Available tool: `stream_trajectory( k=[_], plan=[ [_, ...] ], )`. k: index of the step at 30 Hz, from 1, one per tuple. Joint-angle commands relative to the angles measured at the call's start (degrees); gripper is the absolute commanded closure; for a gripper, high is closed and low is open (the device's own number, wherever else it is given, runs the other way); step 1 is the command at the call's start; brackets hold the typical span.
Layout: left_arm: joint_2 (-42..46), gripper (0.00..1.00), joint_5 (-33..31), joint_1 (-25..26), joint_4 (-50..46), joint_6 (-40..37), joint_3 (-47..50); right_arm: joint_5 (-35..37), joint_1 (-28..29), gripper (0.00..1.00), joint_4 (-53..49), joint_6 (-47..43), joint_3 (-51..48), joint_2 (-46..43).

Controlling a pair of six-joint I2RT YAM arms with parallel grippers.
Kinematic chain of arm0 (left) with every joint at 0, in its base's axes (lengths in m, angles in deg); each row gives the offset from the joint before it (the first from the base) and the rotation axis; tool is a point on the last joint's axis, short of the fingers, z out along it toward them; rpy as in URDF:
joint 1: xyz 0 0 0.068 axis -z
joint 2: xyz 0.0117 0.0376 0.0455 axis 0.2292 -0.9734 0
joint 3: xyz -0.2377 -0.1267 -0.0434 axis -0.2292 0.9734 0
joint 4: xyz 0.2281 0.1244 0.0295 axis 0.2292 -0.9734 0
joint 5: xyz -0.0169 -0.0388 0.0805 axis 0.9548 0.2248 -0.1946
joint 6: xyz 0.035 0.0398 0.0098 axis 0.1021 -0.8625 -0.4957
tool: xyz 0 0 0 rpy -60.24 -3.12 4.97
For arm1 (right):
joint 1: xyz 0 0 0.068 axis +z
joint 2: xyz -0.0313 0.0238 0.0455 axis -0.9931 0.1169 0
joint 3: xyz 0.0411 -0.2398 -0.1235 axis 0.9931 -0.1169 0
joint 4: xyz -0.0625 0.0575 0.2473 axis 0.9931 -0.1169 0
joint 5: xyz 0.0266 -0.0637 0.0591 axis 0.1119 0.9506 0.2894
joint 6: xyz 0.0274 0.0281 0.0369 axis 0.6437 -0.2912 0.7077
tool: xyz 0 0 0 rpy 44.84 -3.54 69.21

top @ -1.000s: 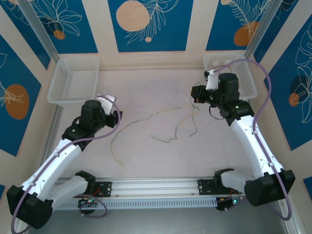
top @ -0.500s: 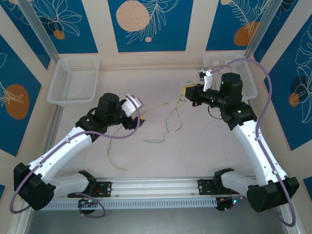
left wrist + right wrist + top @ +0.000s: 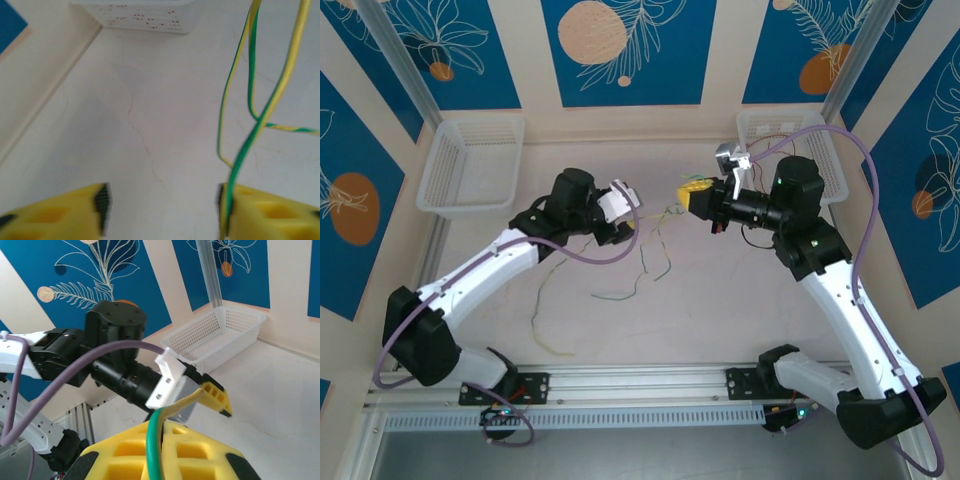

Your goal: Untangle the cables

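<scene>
Here, right jaws seemingly clamp the cables [image 3: 153, 440].

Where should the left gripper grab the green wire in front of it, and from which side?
Grip the green wire on the straight stretch below the crossing, fingers closing from both sides: it runs straight, lengthwise beside the right finger of the left gripper, so centre it.

The cables [image 3: 643, 265] trailed on the table [image 3: 720, 300] between the arms, their upper end in the right gripper [image 3: 692, 196], with the left gripper [image 3: 626, 224] just left of them. The left basket [image 3: 470, 165] and right basket [image 3: 758, 125] sat at the far corners.
</scene>
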Motion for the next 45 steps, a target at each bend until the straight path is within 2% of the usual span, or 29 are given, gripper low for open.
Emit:
stream_trajectory(
  k=[1, 4, 6, 9, 14, 17, 19, 23, 26, 29, 33, 36, 38, 40, 42, 45],
  plan=[
    [-1.83, 0.66, 4.12, 0.44, -0.58, -2.27, -4.02, -0.85, 0.54, 1.00, 1.70, -0.78, -0.24, -1.03],
    [-2.44, 0.98, 4.79, 0.41, -0.74, -1.50, -4.88, 0.73, 0.55, 1.00, 1.31, -0.66, -0.60, -1.27],
    [-2.01, 1.00, 3.68, 0.47, -0.32, -1.34, -4.31, 3.65, 0.55, 1.00, 0.46, -0.67, -0.84, -1.47],
    [-1.03, 1.00, -2.28, 0.33, 0.13, -0.16, -3.08, 14.59, -0.26, 1.00, -1.01, 0.40, -1.57, -2.49],
    [3.63, 1.00, -3.69, 0.31, -0.56, 1.22, 0.85, 30.16, -5.91, 1.00, -5.13, 7.23, -1.28, -2.54],
    [6.57, 1.00, -4.67, 0.23, -0.70, 0.75, 4.55, 34.77, -11.01, 1.00, -5.84, 12.17, -2.72, -3.41],
    [7.47, 1.00, -6.89, 0.24, -2.45, 0.79, 5.70, 33.95, -16.34, 1.00, -5.44, 16.72, -4.64, -4.46],
    [9.82, 1.00, -8.47, -0.17, -2.63, 1.25, 9.28, 32.08, -23.35, 1.00, -5.08, 21.12, -7.90, -5.76],
    [11.52, 1.00, -8.22, -0.81, -1.46, 1.77, 11.80, 33.08, -26.12, 1.00, -5.16, 22.86, -9.74, -7.14],
    [12.43, 1.00, -8.35, -1.29, -0.45, 2.78, 13.00, 30.94, -29.04, 1.00, -4.31, 24.70, -11.47, -8.29],
    [13.32, 1.00, -8.88, -2.67, -0.06, 3.35, 13.52, 34.63, -32.03, 1.00, -7.21, 23.30, -10.77, -9.44],
    [13.31, 1.00, -8.42, -3.35, 0.00, 3.85, 13.32, 29.52, -34.09, 1.00, -6.47, 22.65, -10.27, -9.36],
    [11.94, 1.00, -7.17, -3.31, -1.35, 4.29, 11.59, 19.35, -33.55, 1.00, -2.14, 22.61, -10.91, -8.18],
    [10.11, 1.00, -6.04, -3.15, -2.00, 4.67, 9.83, 10.88, -30.04, 1.00, 4.40, 23.26, -12.27, -7.11],
    [8.60, 1.00, -6.00, -2.91, -1.84, 5.27, 8.45, 8.89, -24.85, 1.00, 7.81, 20.89, -12.66, -7.10],
    [7.24, 1.00, -6.59, -2.84, -1.03, 6.05, 6.90, 11.59, -14.92, 1.00, 7.96, 13.01, -11.54, -8.16]
  ],
)
